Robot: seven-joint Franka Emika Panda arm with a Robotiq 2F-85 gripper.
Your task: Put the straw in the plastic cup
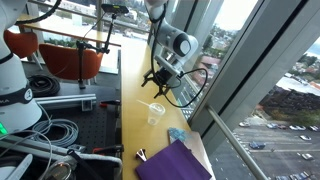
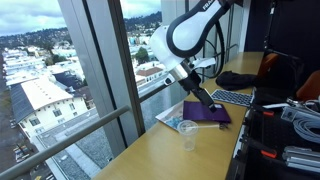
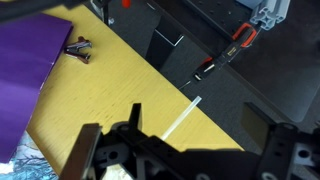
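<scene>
Straw (image 3: 181,118): thin, white, straight. It stands in the clear plastic cup, leaning out at a slant. In the wrist view it shows in the gap between the two fingers. It can be made out in both exterior views.

Plastic cup (image 1: 155,115) (image 2: 188,131): clear, upright, standing on the yellow wooden tabletop near the window side. The straw can be seen inside it.

Gripper (image 1: 157,82) (image 2: 212,106) (image 3: 185,158): black, two fingers (image 3: 88,150) spread wide with nothing held between them. It hangs above the table, apart from the cup. In an exterior view the cup is nearer the camera than the gripper.

Purple flat sheet (image 1: 175,160) (image 2: 206,113) (image 3: 30,70): lies on the tabletop beyond the cup, well apart from the straw.

Small dark clip-like item (image 3: 78,48): sits at the edge of the purple sheet, too small to identify further.

Pale blue printed sheet (image 1: 178,133) (image 2: 172,123): lies on the table just beside the cup, towards the window.

Black keyboard (image 2: 232,97): lies on the table past the purple sheet.
</scene>
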